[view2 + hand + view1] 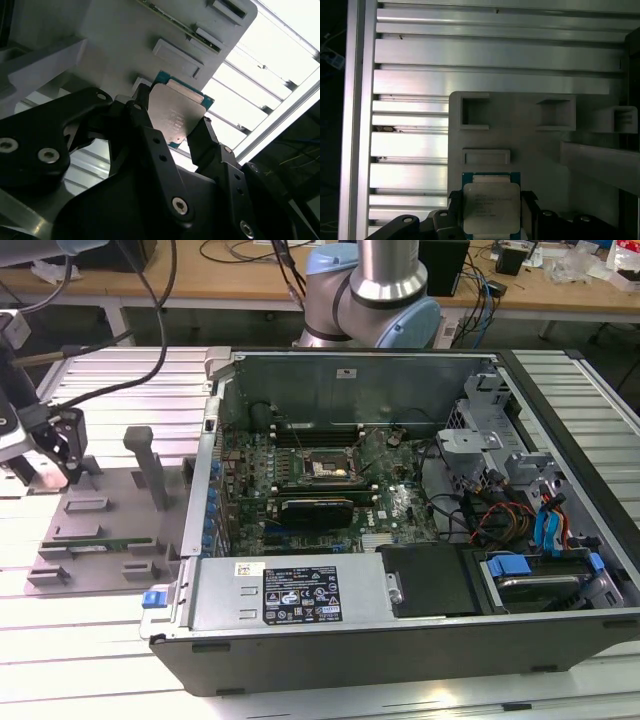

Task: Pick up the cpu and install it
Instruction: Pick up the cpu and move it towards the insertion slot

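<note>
One slatted metal table [80,660] carries everything. On it, towards the exterior view's right, lies an open computer case [400,635] with its board [390,505] facing up and a dark socket [325,468] near the board's middle. The robot arm [385,280] rises behind the case. At the exterior view's left, just beside the case, sits a flat grey tray [110,490] with a green memory stick [90,540] lying on it. The gripper [58,455] hangs over the tray's far left part, well apart from the socket. In both wrist views its two black fingers [141,115] are drawn in against opposite edges of the cpu [491,210]. The cpu sits clamped between them, silver top towards the cameras, over the tray. It is lifted clear of the tray.
</note>
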You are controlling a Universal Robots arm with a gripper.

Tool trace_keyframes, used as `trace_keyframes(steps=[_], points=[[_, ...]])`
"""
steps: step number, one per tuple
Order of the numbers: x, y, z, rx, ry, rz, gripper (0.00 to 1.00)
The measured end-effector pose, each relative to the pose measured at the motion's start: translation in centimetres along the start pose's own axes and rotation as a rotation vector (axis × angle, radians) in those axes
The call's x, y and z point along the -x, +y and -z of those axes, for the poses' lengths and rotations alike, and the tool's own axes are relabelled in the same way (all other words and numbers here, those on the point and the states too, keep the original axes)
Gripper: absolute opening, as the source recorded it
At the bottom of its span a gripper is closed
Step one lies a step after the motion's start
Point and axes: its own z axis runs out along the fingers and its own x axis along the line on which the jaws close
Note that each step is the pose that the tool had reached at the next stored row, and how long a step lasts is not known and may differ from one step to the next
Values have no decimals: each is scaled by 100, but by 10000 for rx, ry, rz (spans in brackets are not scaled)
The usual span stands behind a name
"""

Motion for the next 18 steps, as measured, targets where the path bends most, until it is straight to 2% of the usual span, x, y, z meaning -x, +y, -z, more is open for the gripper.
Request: trace_keyframes(steps=[14,16,18], points=[[3,5,139,-63,2,1,55],[5,11,235,-142,4,2,55],[5,12,254,-159,5,2,55]])
